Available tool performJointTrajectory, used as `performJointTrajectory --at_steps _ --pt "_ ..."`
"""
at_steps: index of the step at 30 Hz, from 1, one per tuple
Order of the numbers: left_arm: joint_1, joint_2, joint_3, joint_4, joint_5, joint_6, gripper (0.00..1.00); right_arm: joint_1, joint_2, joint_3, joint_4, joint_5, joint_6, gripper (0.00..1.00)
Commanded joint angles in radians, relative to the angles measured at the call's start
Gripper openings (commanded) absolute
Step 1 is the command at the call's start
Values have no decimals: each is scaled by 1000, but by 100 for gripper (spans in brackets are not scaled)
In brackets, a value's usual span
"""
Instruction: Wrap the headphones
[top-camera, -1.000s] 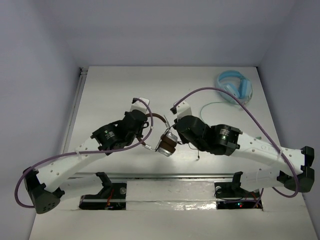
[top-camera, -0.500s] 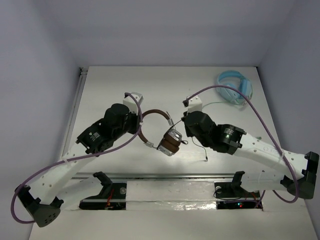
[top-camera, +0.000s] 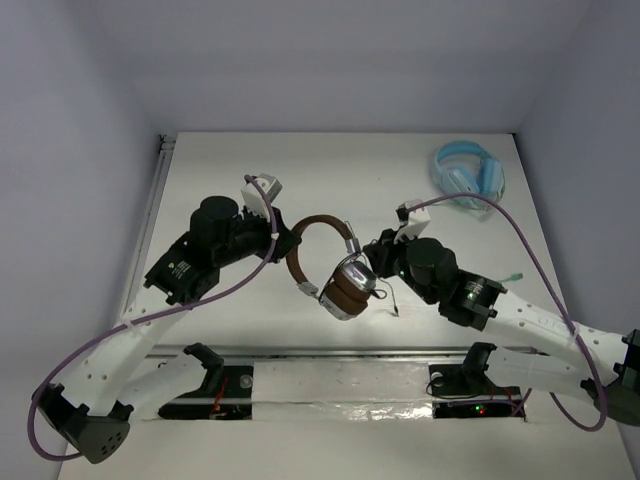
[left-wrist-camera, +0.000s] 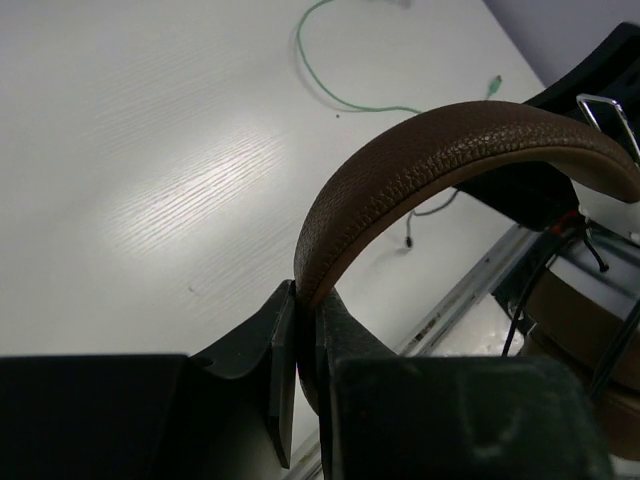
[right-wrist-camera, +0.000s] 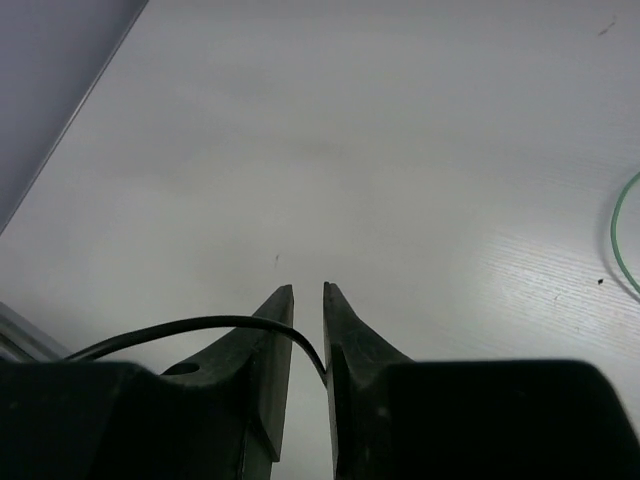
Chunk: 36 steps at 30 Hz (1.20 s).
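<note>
The headphones hang above the table in the top view, with the brown headband (top-camera: 318, 224) arching between the arms and a silver earcup with a brown pad (top-camera: 345, 290) below. My left gripper (top-camera: 285, 245) is shut on the headband's left end; in the left wrist view its jaws (left-wrist-camera: 305, 300) pinch the brown band (left-wrist-camera: 450, 140). My right gripper (top-camera: 375, 262) sits just right of the earcup. In the right wrist view its jaws (right-wrist-camera: 308, 290) stand nearly together, with the thin black cable (right-wrist-camera: 200, 325) running between them. A loose cable end (top-camera: 395, 298) dangles below.
Light blue headphones (top-camera: 470, 172) lie at the back right, and their pale green cable (left-wrist-camera: 330, 95) trails over the table and shows at the right wrist view's edge (right-wrist-camera: 618, 240). A metal rail (top-camera: 330, 352) runs along the near table edge by the arm bases.
My left gripper has risen and turned with the headband, which now arches up in full view. My right gripper has turned, still on the cable. The earcup still hangs with its brown pad below.
</note>
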Motion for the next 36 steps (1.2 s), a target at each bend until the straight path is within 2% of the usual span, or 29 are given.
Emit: performJointTrajectory --at_steps 1,9,23,36 --pt "22 -31 25 155 170 -86 0 -22 -37 -60 201 -42 35 24" --pt "55 -25 43 200 207 -126 0 -41 -32 -185 402 -114 65 28" --pt "91 -16 77 292 251 -211 0 -41 96 -238 558 -125 108 30" --pt "91 -21 86 425 247 -347 0 -41 112 -319 669 -137 153 34"
